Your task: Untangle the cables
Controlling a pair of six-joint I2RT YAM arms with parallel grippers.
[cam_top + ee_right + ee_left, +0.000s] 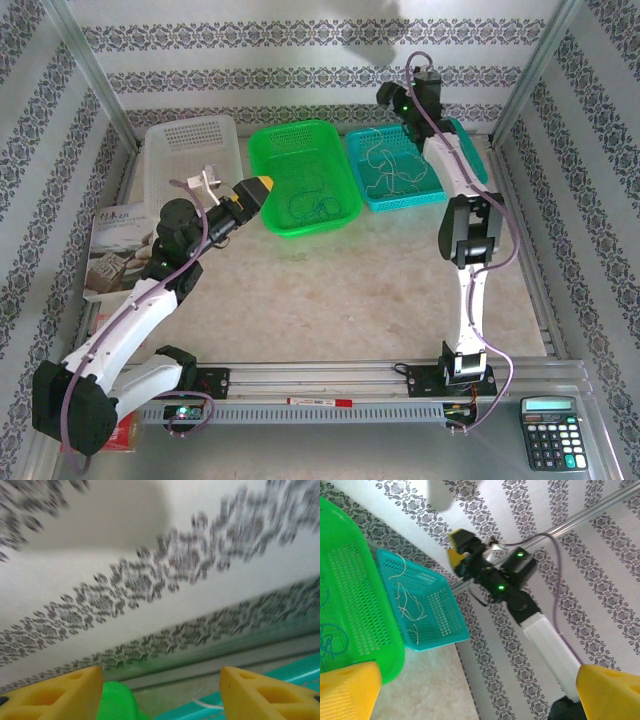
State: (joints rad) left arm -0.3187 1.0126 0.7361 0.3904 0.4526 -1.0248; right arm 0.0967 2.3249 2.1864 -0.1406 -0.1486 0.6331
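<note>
Left tool point(255, 190) spread wide; right tool point(160, 692) parted, raised.

We look onto a desk point(330, 290) with a pale, marbled beige top, closed in on three sides. The back wall point(300, 60) is papered in white with bands of grey floral pattern running sideways; the left side wall point(40, 150) carries the same paper. Slim metal posts point(98, 85) stand at the back corners, and a metal rail point(320, 375) lines the near edge. The light is soft and even, and a faint shadow point(370, 35) lies high on the back wall.
</note>
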